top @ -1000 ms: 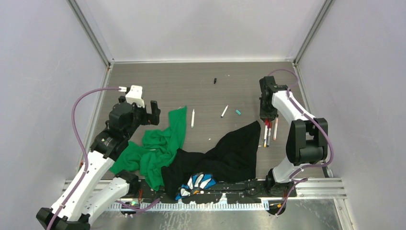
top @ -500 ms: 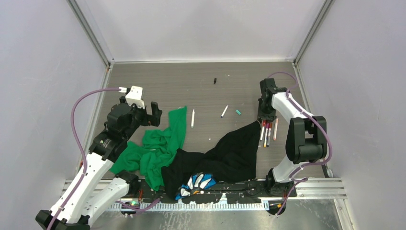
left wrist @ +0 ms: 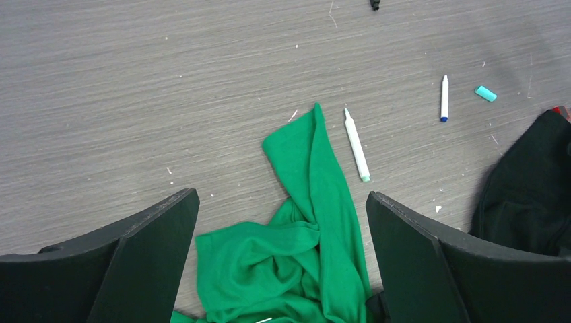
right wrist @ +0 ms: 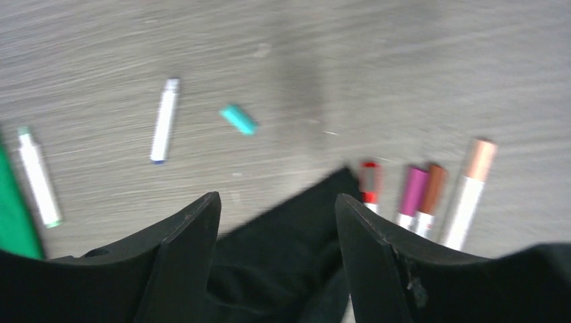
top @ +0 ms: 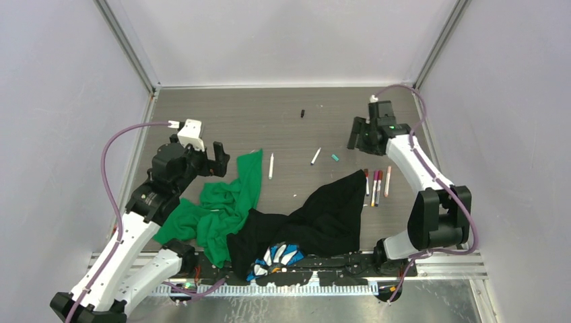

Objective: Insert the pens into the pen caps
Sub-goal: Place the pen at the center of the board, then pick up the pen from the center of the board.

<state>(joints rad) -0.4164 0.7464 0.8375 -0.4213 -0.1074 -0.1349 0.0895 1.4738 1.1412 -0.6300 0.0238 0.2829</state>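
While both arms hover above the tabletop, you see the left gripper released, its jaws wide and holding nothing, above the green cloth. The right gripper is likewise released and empty, jaws apart, over the right side of the tabletop.

Four capped pens lie side by side just right of the black cloth, near the right gripper. In the right wrist view their caps read red, magenta, brown and pale orange. The red-capped one lies at the cloth's edge, though blur hides whether they touch.

Two uncapped pens lie apart on bare wood:
- a green-tipped pen, just beside the green cloth's upper corner
- a blue-tipped pen, further right

A teal cap lies near the blue-tipped pen, not touching it. A black cap lies alone, well apart, toward the far edge.
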